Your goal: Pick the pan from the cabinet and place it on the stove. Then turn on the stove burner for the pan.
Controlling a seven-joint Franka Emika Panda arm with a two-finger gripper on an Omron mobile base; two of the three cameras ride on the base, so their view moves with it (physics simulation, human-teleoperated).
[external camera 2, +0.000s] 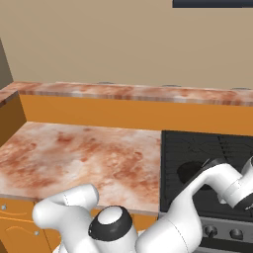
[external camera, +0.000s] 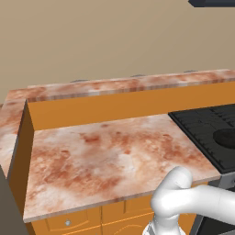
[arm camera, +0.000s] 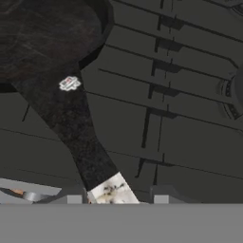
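Note:
The black pan (arm camera: pixel 45 35) lies on the stove's dark grates (arm camera: pixel 180 95), and its long handle (arm camera: pixel 78 128) runs down to my gripper (arm camera: pixel 117 198). The handle's pale end sits between the two fingertips (arm camera: pixel 73 198), with a small gap showing on the right side, so the gripper looks open around it. In the right base view my arm reaches over the stove (external camera 2: pixel 192 148), where the pan (external camera 2: pixel 190 170) rests on a front burner. The left base view has the stove (external camera: pixel 206 128) at the right edge, with the pan (external camera: pixel 227 137) a dark round patch on it. The cabinet is below the counter.
A reddish marbled countertop (external camera: pixel 105 160) spreads left of the stove, backed by a raised ledge (external camera 2: pixel 133 94) with an orange front. Stove knobs (external camera 2: pixel 210 231) line the grey front panel. Wooden drawer fronts (external camera: pixel 69 222) sit below the counter. Another burner (arm camera: pixel 235 95) lies to the right of the pan.

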